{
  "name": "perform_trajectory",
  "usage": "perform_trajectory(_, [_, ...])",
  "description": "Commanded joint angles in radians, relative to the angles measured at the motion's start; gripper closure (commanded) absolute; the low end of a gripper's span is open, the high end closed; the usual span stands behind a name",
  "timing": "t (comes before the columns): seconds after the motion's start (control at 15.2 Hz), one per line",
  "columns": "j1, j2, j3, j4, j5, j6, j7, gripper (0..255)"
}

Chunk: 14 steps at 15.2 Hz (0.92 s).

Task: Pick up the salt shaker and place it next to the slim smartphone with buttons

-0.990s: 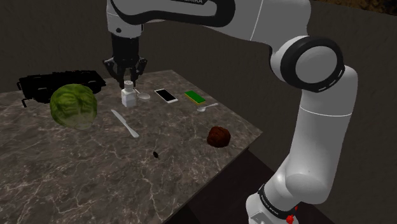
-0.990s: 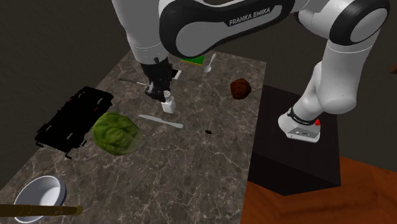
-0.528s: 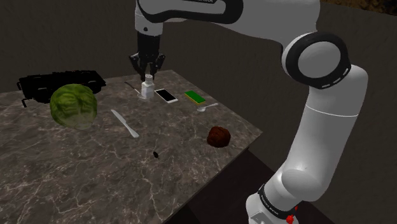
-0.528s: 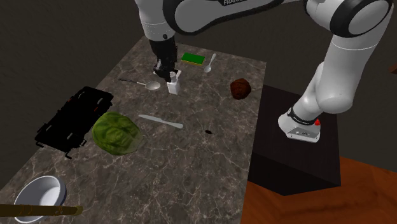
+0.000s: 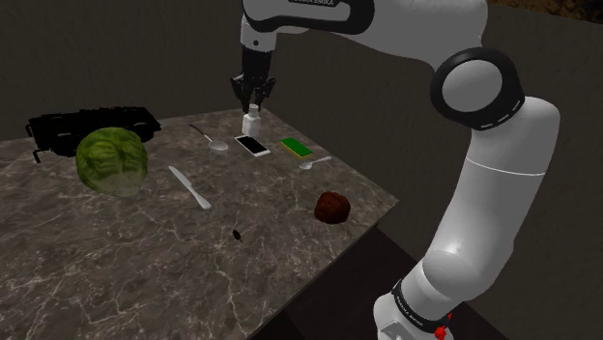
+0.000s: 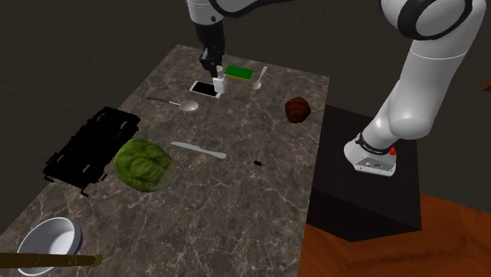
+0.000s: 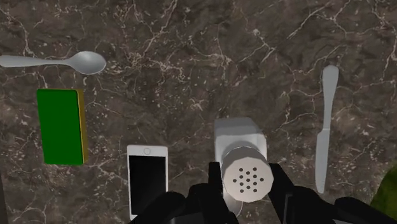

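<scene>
The salt shaker [image 7: 240,141] is white, with a squarish body and a round cap pierced by small holes; it stands upright, clasped at the cap between the two black fingers of the gripper [image 5: 252,100]; from the shoulder view it sits close behind the smartphone's far end, though I can't tell whether its base touches the tabletop [image 5: 145,251]. The smartphone [image 7: 147,181] is slim, white-edged with a black screen; it lies flat and face up on the dark marbled top, just beside the shaker as seen from the wrist.
</scene>
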Motion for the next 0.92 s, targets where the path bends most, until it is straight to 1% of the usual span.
perform_trajectory(0.0, [-0.025, 0.01, -0.014, 0.01, 0.0, 0.0, -0.041, 255])
perform_trajectory(0.33, [-0.086, 0.054, -0.048, 0.079, -0.003, -0.023, -0.14, 255])
perform_trajectory(0.53, [-0.124, 0.103, -0.071, 0.154, -0.009, -0.049, -0.207, 255])
perform_trajectory(0.86, [-0.132, 0.093, -0.071, 0.071, -0.007, 0.024, -0.207, 255])
